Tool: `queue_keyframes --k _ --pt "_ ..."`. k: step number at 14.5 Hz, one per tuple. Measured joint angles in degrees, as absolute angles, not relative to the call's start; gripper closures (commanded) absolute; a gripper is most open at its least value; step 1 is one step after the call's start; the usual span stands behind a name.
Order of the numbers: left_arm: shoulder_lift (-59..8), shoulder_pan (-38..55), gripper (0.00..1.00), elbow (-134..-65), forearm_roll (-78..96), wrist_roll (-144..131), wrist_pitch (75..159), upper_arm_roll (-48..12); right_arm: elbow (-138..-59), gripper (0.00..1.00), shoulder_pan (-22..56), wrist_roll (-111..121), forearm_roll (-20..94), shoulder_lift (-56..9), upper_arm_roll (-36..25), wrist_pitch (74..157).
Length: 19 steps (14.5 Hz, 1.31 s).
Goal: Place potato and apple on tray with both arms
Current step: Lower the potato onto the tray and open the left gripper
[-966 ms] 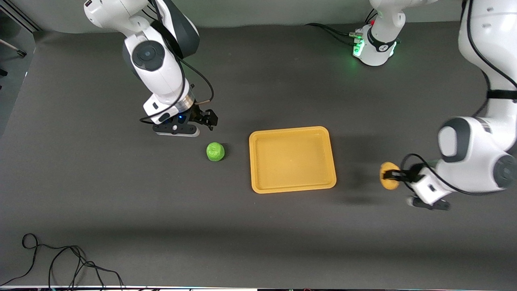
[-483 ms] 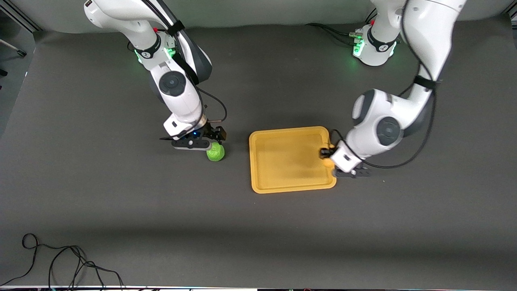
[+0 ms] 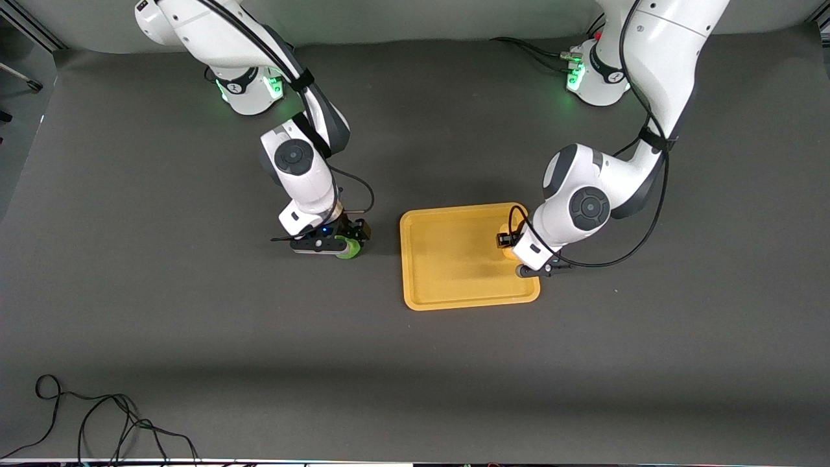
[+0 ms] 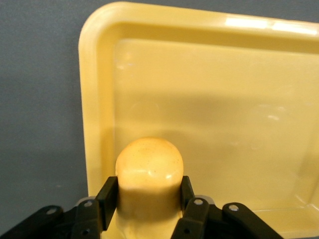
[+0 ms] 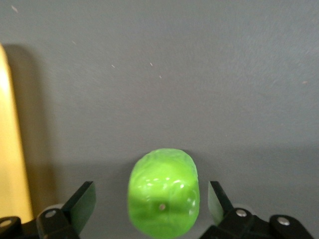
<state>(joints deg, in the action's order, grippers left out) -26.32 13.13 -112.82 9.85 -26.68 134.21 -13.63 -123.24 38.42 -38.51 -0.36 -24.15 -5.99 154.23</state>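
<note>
The yellow-orange tray lies mid-table. My left gripper is shut on the potato and holds it over the tray's inner edge toward the left arm's end; in the front view the potato is mostly hidden under the hand. The tray also fills the left wrist view. The green apple sits on the table beside the tray, toward the right arm's end. My right gripper is open and still above the apple, not yet around it.
A black cable lies coiled near the table's front corner at the right arm's end. The tray's rim shows at the edge of the right wrist view.
My left gripper carried the potato from beside the tray, toward the left arm's end, to over the tray. My right gripper moved down toward the apple but is still above it.
</note>
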Motion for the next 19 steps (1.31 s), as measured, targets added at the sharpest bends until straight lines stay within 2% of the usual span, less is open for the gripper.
queue_keyframes --k 1,2,3,4,5,8,9,12,16,19 --pt "-26.7 13.1 0.67 -112.8 9.5 -26.7 134.9 -13.5 -123.8 0.0 38.4 -38.5 -0.4 -25.0 -6.0 155.3" --pt "-27.1 13.1 0.63 -112.8 9.3 -26.7 135.6 -13.4 -124.1 0.0 38.4 -38.5 -0.5 -25.6 -6.0 155.7" --pt "-27.5 13.1 0.47 -112.9 9.1 -26.7 135.9 -13.3 -124.1 0.08 38.4 -38.5 -0.5 -26.0 -6.0 155.8" --pt "-27.8 13.1 0.37 -112.9 9.0 -26.7 136.0 -13.3 -124.2 0.48 38.4 -38.5 -0.6 -26.1 -6.0 155.8" --pt "-28.1 13.1 0.37 -112.9 8.9 -26.7 136.1 -13.3 -124.3 0.61 38.4 -38.5 -0.6 -26.1 -6.0 155.8" --pt "-28.7 13.1 0.36 -112.9 8.1 -26.7 136.2 -13.3 -124.1 0.61 38.4 -38.5 -0.7 -26.1 -6.0 155.9" --pt "-28.8 13.1 0.32 -112.9 8.0 -26.8 136.2 -13.3 -123.6 0.61 38.4 -38.5 -0.7 -25.8 -6.0 155.7" --pt "-28.5 13.1 0.01 -112.6 8.0 -27.0 136.7 -13.2 -119.9 0.61 38.2 -38.4 -0.7 -22.5 -6.4 148.3" --pt "-24.6 12.8 0.0 -111.6 6.0 -27.7 134.6 -11.0 -111.6 0.61 38.1 -38.2 -0.8 -14.6 -7.3 130.4" --pt "-18.3 12.6 0.0 -108.7 0.7 -25.4 121.6 -6.6 -102.6 0.61 38.1 -38.2 -0.8 -11.2 -7.4 115.9"
